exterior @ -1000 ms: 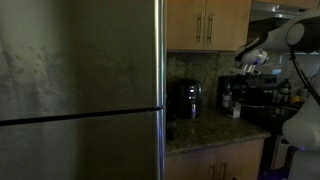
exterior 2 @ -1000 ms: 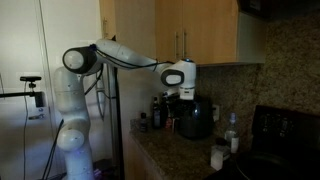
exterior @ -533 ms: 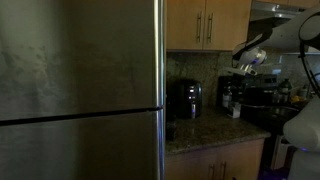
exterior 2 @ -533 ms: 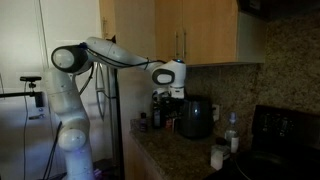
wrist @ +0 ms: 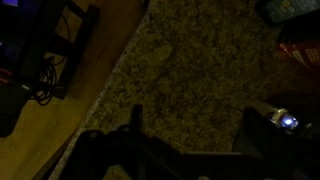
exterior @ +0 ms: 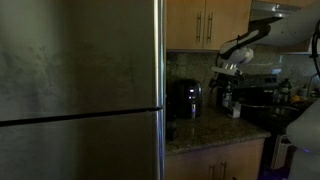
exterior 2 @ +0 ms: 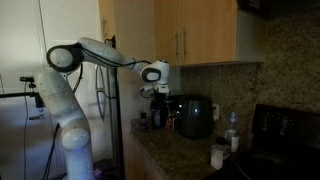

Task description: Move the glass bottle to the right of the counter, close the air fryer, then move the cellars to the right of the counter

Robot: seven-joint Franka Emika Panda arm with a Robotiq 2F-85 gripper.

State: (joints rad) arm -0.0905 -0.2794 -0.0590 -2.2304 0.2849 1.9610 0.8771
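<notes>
The black air fryer (exterior: 185, 98) (exterior 2: 195, 116) stands on the dark granite counter (exterior: 205, 130) (exterior 2: 180, 158); its drawer is too dim to judge. My gripper (exterior: 228, 72) (exterior 2: 155, 90) hangs above the counter beside the fryer, over bare counter. In the wrist view the gripper (wrist: 198, 135) is open, its two dark fingers (wrist: 135, 125) spread over bare speckled counter (wrist: 190, 70), nothing between them. Small pale cellars (exterior 2: 217, 155) sit near the counter's front edge.
A large steel fridge (exterior: 80, 90) fills the left of an exterior view. Wooden cabinets (exterior 2: 190, 35) hang above the counter. A black stove (exterior 2: 285, 135) sits past the fryer. The wrist view shows wooden floor and cables (wrist: 45, 70) beyond the counter edge.
The arm has swung sideways along the counter, carrying the gripper to a spot above bare counter. The jaws stayed open.
</notes>
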